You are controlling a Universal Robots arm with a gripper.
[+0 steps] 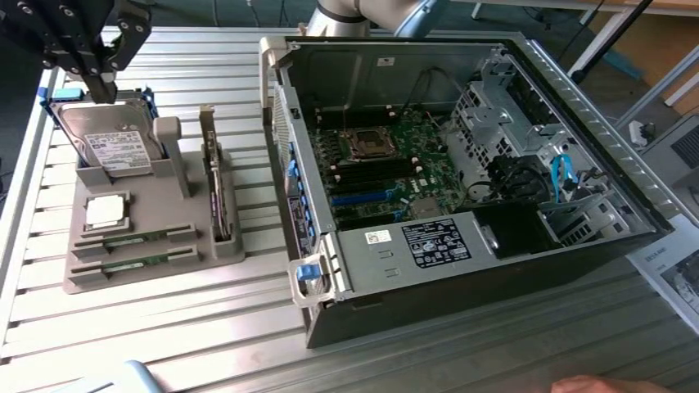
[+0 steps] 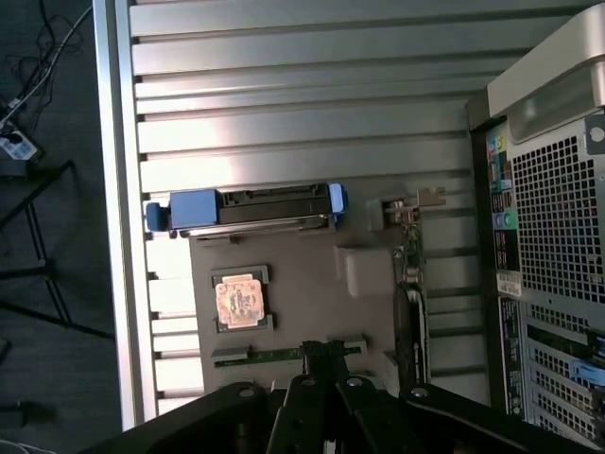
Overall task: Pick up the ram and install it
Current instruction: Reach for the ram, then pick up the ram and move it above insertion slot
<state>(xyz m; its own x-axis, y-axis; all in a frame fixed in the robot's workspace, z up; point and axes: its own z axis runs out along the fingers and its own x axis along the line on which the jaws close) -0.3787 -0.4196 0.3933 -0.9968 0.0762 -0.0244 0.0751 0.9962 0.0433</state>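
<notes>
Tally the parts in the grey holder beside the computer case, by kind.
Hard drive: 1
Processor chip: 1
RAM sticks: 2
Expansion card: 1
Total: 5

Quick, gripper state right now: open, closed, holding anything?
Gripper: closed, holding nothing, hanging above the grey tray near the hard drive.

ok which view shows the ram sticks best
The exterior view: both ram sticks lie full length in the gray holder. In the wrist view one ram stick shows, its middle crossed by the tool.
</notes>
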